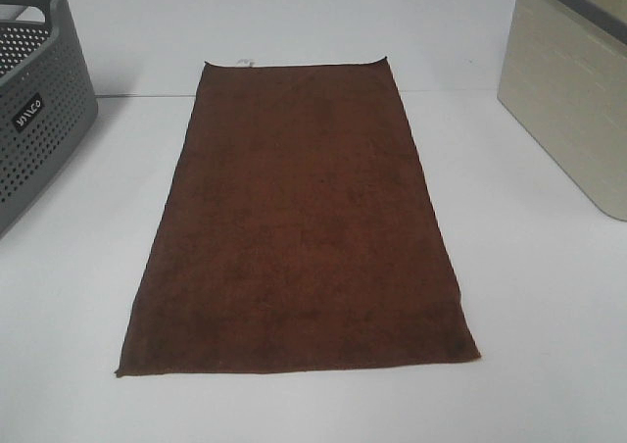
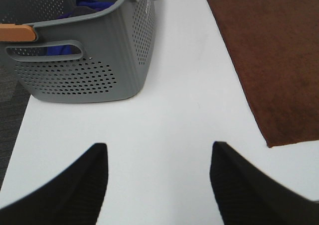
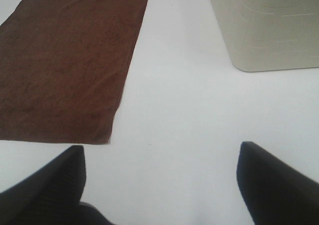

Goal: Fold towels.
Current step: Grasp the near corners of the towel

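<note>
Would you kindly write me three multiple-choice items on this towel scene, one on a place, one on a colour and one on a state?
1. In the high view, where does the grey perforated basket stand relative to the towel?
A. to its left
B. to its right
C. on top of it

2. What colour is the towel?
A. blue
B. dark reddish-brown
C. white

3. How does the towel lie?
A. folded in half
B. crumpled in a heap
C. spread flat, unfolded

Answers:
1 A: the basket sits at the left edge of the view, and the beige bin stands on the right.
2 B: the whole cloth is a plain dark reddish-brown.
3 C: all four edges lie flat on the white table, with no fold anywhere.
</note>
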You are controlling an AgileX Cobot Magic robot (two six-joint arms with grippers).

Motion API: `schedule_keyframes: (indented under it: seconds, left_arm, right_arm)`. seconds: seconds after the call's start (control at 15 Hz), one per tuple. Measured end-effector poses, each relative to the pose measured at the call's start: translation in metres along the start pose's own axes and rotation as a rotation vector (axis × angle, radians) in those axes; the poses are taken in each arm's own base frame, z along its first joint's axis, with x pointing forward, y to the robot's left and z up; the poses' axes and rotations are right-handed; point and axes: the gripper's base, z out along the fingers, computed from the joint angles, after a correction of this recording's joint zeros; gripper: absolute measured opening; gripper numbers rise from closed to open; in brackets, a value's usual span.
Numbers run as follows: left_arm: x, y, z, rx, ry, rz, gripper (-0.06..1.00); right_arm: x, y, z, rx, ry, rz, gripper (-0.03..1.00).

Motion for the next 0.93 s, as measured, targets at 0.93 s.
schedule_keyframes:
  seconds: [0.93]
  left_arm:
    - [0.0000,0.0000,0.0000,0.000,0.000,0.000,0.58]
  right_arm:
    - [0.0000,0.0000,0.0000,0.000,0.000,0.000,0.78]
